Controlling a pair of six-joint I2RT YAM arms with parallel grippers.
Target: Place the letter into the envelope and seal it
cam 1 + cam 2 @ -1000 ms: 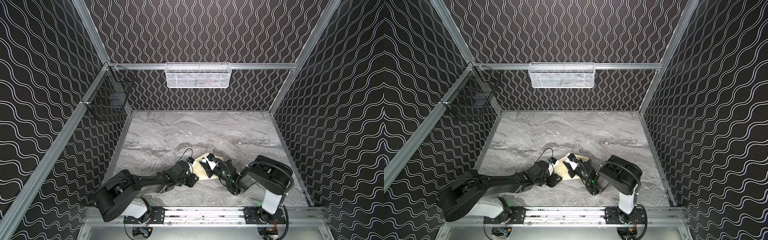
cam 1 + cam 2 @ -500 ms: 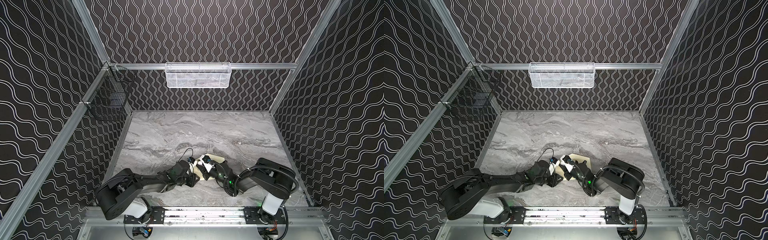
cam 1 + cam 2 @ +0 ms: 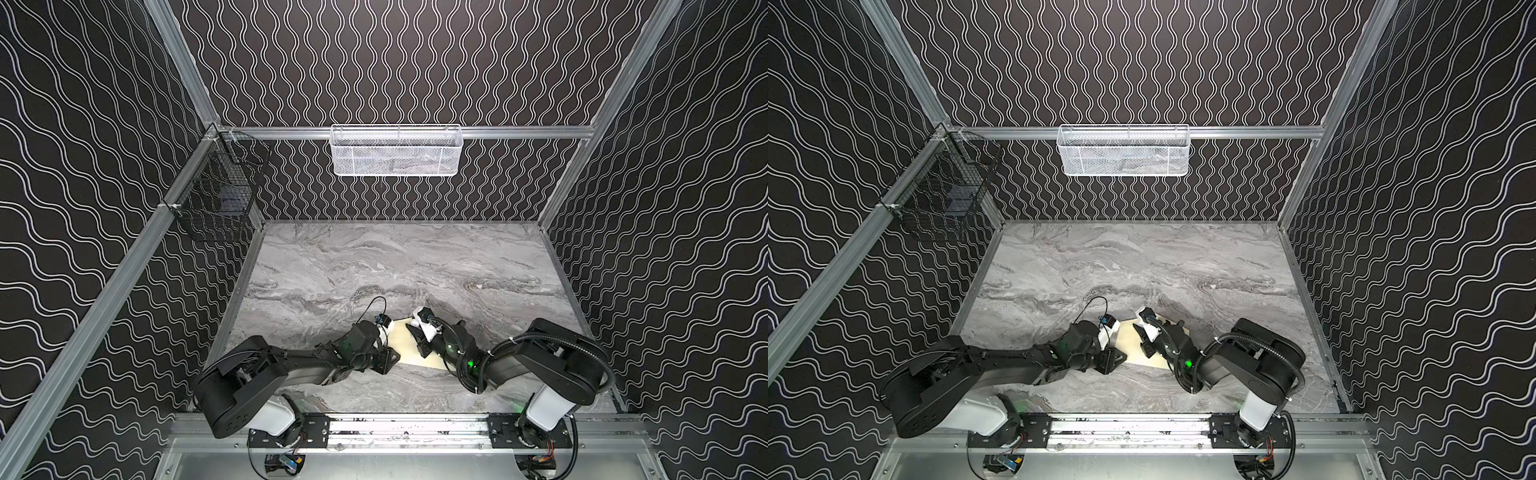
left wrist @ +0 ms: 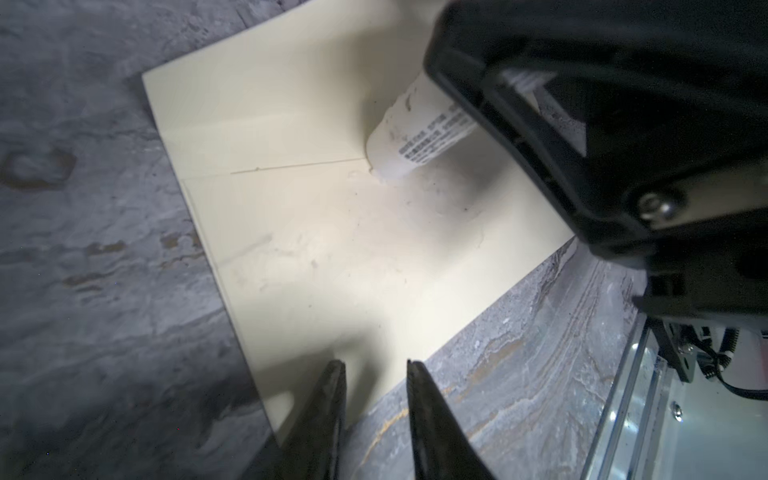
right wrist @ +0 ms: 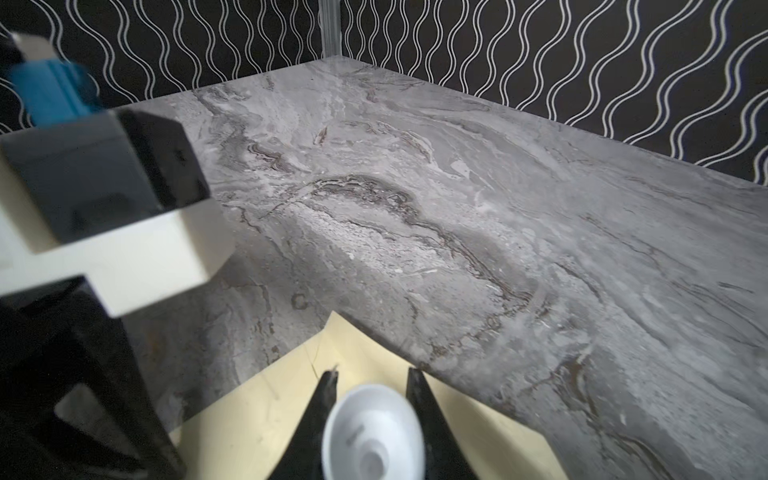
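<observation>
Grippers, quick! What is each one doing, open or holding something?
Left gripper: slightly open, empty, at the envelope edge.
Right gripper: closed on the white stick.

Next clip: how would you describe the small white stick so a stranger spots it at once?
On the grey marbled tabletop, near its front edge, lies a cream envelope. Tilted, with its tip on that envelope, is the white stick, clamped in the right tool. It is the only cylinder there, with small grey print on its side.

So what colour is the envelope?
The envelope is pale cream-yellow, clearest in the left wrist view.
</observation>
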